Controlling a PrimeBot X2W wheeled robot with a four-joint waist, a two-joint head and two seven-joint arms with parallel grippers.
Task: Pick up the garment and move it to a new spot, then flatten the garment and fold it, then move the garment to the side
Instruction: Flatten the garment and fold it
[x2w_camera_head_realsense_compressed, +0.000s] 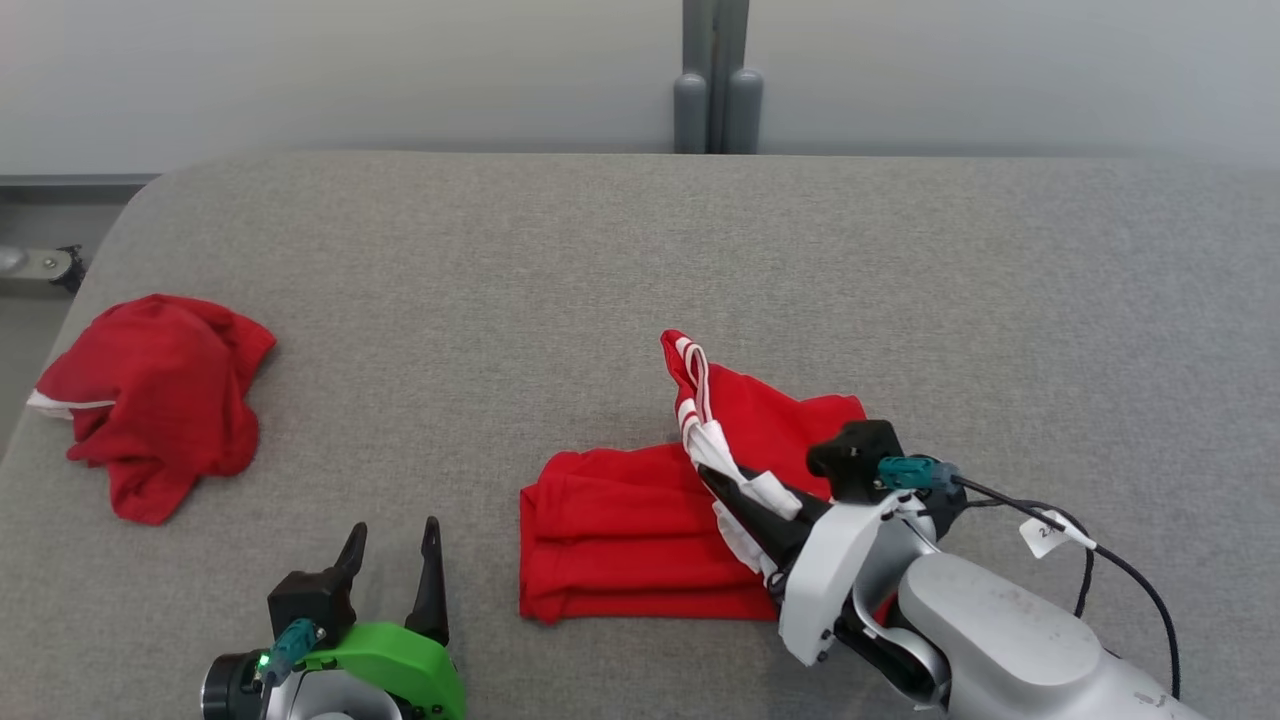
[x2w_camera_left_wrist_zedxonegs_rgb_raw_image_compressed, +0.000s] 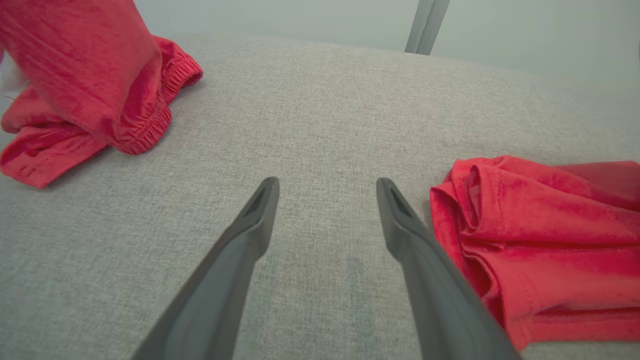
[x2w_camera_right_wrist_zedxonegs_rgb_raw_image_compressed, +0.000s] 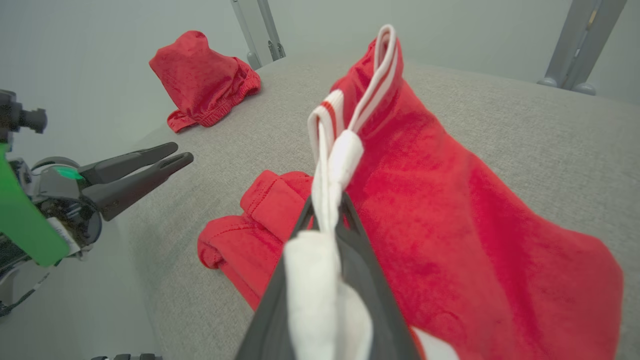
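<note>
Head view, from centre toward 4 o'clock: a red fabric garment (x2w_camera_head_realsense_compressed: 620, 540) lies on the grey fabric-covered table (x2w_camera_head_realsense_compressed: 500, 250). Its part toward 8 o'clock is stacked in flat folds, and its part toward 2 o'clock is raised into a slack peak. The right gripper (x2w_camera_head_realsense_compressed: 712, 478) reaches in from 4 o'clock, its two dark fingers pressed together on the garment's white striped band (x2w_camera_head_realsense_compressed: 697, 405), which loops on past the fingertips toward 12 o'clock.

Right wrist view shows that grip close up. The right gripper (x2w_camera_right_wrist_zedxonegs_rgb_raw_image_compressed: 327, 210) is clamped on the white striped band (x2w_camera_right_wrist_zedxonegs_rgb_raw_image_compressed: 345, 155), with white cloth bunched between the fingers. The red fabric garment (x2w_camera_right_wrist_zedxonegs_rgb_raw_image_compressed: 450, 215) drapes away toward 4 o'clock, and its folded edge rests on the table at 8 o'clock.

In the head view the left gripper (x2w_camera_head_realsense_compressed: 395, 530) sits at 7 o'clock, fingers spread apart and holding nothing, clear of the garment. In the left wrist view the left gripper (x2w_camera_left_wrist_zedxonegs_rgb_raw_image_compressed: 327, 185) points over bare table, and the red fabric garment (x2w_camera_left_wrist_zedxonegs_rgb_raw_image_compressed: 540, 235) lies at 3 o'clock just beside one finger; whether they touch I cannot tell. The left gripper (x2w_camera_right_wrist_zedxonegs_rgb_raw_image_compressed: 180, 152) also shows at 9 o'clock in the right wrist view.

A crumpled red cloth (x2w_camera_head_realsense_compressed: 160, 400) sits well apart at 9 o'clock near the table edge. A grey metal post (x2w_camera_head_realsense_compressed: 715, 80) stands at 12 o'clock behind the table.
</note>
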